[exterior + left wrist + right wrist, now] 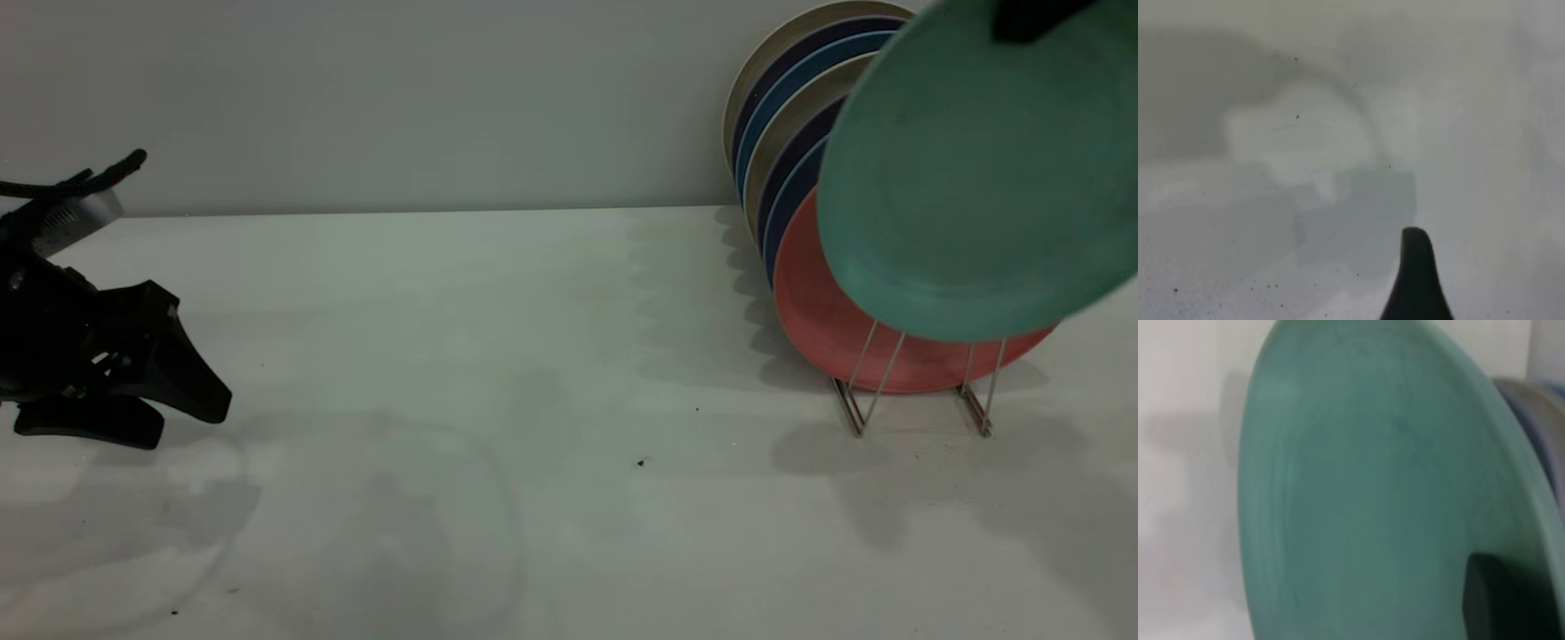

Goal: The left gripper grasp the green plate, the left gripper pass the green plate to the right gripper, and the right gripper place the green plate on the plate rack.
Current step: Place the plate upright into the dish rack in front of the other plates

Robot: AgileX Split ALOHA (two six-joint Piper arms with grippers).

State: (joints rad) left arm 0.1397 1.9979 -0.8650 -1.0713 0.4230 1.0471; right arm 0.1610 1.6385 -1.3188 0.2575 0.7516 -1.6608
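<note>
The green plate [978,178] hangs tilted in the air at the right. It is in front of the plates in the plate rack [889,378], and its lower edge is above the rack's front wire loops. My right gripper [1031,16] is shut on the plate's upper rim and is mostly out of the exterior view. In the right wrist view the plate [1365,493] fills the picture, with one black finger [1491,600] lying on its face. My left gripper [189,422] is open and empty, low over the table at the far left. One of its fingers [1415,283] shows in the left wrist view.
The rack holds a salmon-pink plate [827,333] at the front, with several blue, dark navy and beige plates [782,80] behind it, leaning toward the grey back wall. The white table [533,400] runs between the two arms.
</note>
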